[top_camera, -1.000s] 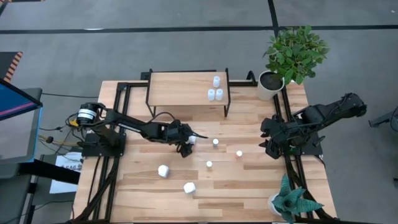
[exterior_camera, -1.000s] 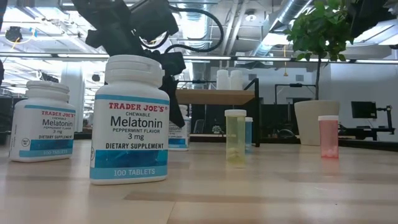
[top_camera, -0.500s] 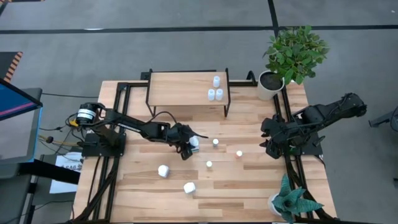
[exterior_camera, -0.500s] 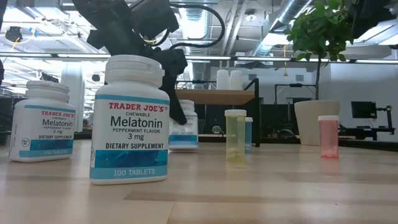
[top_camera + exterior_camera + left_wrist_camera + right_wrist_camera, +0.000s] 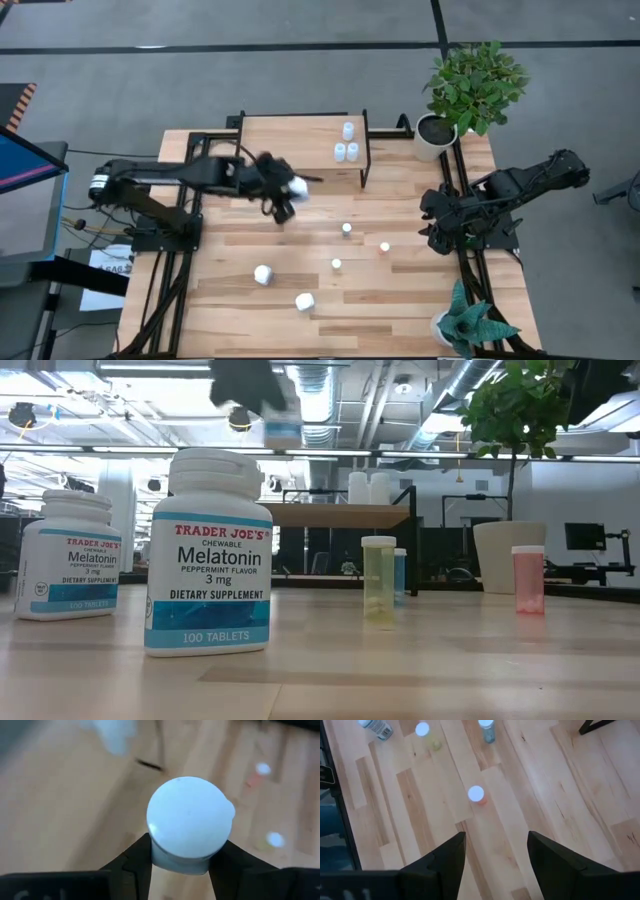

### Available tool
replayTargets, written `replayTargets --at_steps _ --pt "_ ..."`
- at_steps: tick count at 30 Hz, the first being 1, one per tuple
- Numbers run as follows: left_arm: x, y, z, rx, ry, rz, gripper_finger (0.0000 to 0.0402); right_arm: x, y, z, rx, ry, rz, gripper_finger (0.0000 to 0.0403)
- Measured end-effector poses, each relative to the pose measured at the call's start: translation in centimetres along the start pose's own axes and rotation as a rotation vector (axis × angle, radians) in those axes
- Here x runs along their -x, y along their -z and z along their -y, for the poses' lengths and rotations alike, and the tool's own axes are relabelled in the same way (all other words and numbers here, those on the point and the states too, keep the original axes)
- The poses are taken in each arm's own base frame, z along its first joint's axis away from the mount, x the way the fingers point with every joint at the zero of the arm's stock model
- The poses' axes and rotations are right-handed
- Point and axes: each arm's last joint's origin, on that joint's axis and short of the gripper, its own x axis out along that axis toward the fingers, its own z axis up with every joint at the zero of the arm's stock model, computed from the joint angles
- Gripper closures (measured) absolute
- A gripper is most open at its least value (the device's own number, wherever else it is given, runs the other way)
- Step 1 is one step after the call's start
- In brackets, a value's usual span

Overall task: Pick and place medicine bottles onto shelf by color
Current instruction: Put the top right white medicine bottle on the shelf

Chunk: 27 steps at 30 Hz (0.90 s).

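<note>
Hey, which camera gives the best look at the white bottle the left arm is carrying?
The left wrist view: the white bottle fills the frame, pinched between the left gripper fingers. The high view shows it small near the shelf. The low view shows it blurred, high above the table. The right wrist view misses it.

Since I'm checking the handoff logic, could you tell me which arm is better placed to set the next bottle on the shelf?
Probably the left. The left gripper is shut on a white bottle, lifted just in front of the shelf. The right gripper is open, empty, and waits at the table's right edge.
</note>
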Motion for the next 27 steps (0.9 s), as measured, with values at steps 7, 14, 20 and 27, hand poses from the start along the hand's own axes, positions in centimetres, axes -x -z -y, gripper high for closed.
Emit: replayTargets --at_steps 7,14,20,27 --pt "3.1 -0.8 -6.1 -0.024 -0.118 -0.007 0.0274 -0.3 -0.8 -0.6 -0.023 -0.016 0.085 0.0178" --pt "1.2 -0.8 -12.8 -0.075 -0.127 -0.119 0.0271 -0.9 -2.5 -1.6 -0.122 -0.071 0.2 0.0182" --pt "-0.2 -0.1 -18.1 -0.095 -0.13 -0.185 0.0271 -2.3 -3.7 -2.1 -0.167 -0.047 0.214 0.0183" --pt "-2.0 1.0 -22.7 -0.121 -0.057 -0.216 0.027 -4.3 -4.6 -2.4 -0.202 0.005 0.176 0.0184"
